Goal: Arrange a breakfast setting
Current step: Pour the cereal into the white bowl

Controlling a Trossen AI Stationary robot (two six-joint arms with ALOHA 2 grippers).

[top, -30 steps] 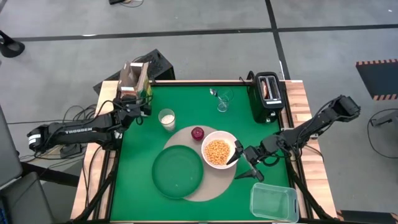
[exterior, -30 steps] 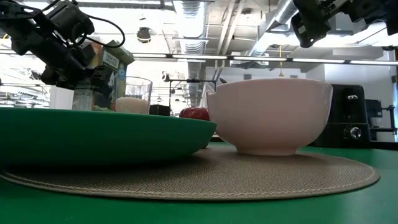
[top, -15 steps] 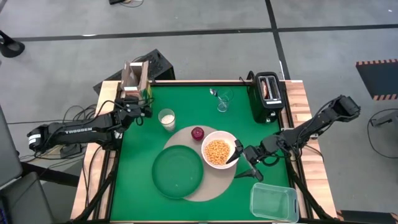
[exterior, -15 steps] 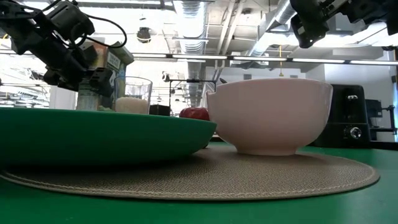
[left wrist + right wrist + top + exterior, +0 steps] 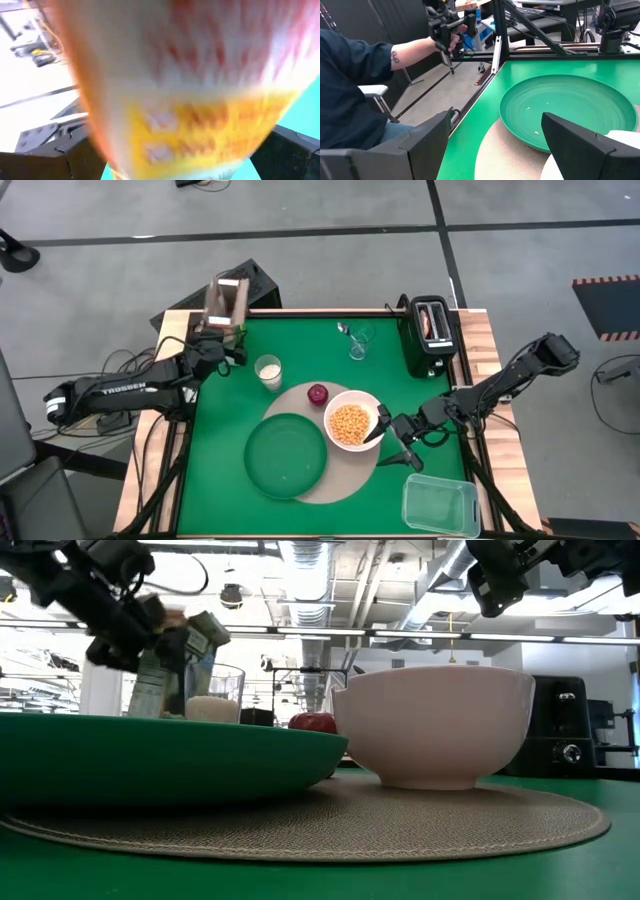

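Note:
The colourful cereal box [image 5: 227, 300] leans at the table's far left corner, its top toward the right [image 5: 172, 665]. My left gripper [image 5: 226, 342] is around it, and the blurred box [image 5: 180, 100] fills its wrist view. The plate [image 5: 150, 755] hides the box's base. On the round tan mat [image 5: 340, 482] sit the dark-green plate [image 5: 286, 456] and the white bowl [image 5: 351, 423], which holds cereal. A clear glass [image 5: 359, 343] with a metal spoon [image 5: 344, 329] stands at the far edge. My right gripper [image 5: 392, 446] waits open just right of the bowl. My left gripper has the cereal box's two opposite sides [image 5: 107, 150] between its fingers, one finger on each side. It comes at the box almost level, from the table's near left. The box sits tilted in the hold. Blur hides how closely the fingers [image 5: 287, 150] meet it.
A glass of white liquid [image 5: 268, 371] and a small red fruit [image 5: 318, 394] stand left of the bowl. A black toaster [image 5: 432, 335] is at the far right and a clear plastic tub [image 5: 440, 505] at the near right. A person's arm [image 5: 405, 52] shows beyond the table.
My left gripper has risen a little and turned. The cereal box between its fingers has tipped, its top swinging toward the table's right edge.

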